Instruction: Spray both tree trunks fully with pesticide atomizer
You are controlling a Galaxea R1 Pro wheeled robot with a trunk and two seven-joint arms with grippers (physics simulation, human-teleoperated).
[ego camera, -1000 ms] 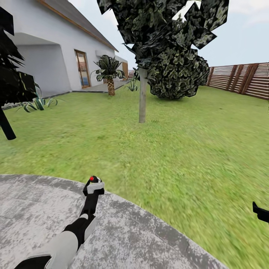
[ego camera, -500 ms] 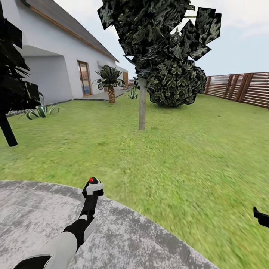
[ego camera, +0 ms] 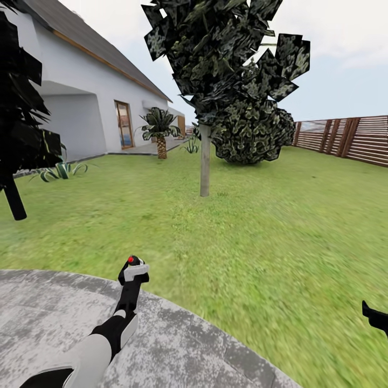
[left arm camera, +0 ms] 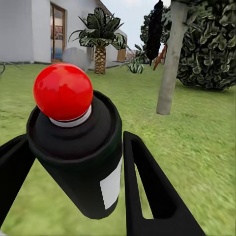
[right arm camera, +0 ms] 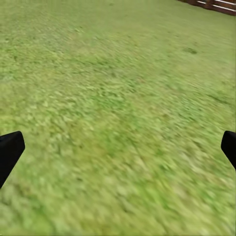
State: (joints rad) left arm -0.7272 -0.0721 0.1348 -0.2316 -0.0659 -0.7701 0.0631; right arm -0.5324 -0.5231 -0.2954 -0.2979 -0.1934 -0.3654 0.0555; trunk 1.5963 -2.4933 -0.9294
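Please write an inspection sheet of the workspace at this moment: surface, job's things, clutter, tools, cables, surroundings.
Surface: grey stone paving under the arms, bordering a green lawn.
Job's things: pesticide atomizer held in the left tool, red nozzle tip toward the tree trunk; the trunk stands far off across the grass, no white specks seen on it.
Clutter: nothing seen.
Tools: left tool shut on the atomizer; right tool open, over grass, empty.
Cables: nothing seen.
Surroundings: white house, palm-like plant, rounded dark bush, wooden slat fence, dark conifer.
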